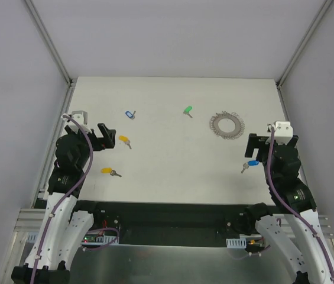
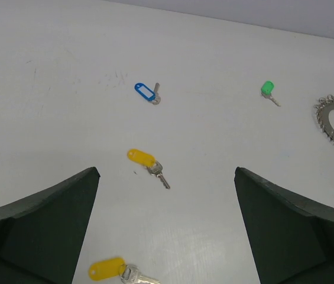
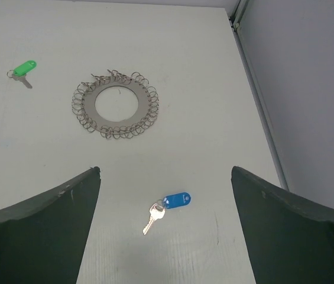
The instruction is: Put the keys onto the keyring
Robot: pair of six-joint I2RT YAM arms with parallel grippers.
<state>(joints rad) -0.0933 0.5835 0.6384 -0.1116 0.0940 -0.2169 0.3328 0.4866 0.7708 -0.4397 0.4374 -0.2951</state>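
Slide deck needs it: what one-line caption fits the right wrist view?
Open right gripper frames the blue key on the table, keyring and green key lying farther off.

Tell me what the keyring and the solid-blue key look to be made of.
Keyring: probably metal. It is a dull silver-grey flat ring, edged with thin wire loops that catch the light.
Solid-blue key: the tag looks like glossy blue plastic, judging by its saturated colour and rounded edges. The blade looks like bright silver metal, pale and reflective against the table.
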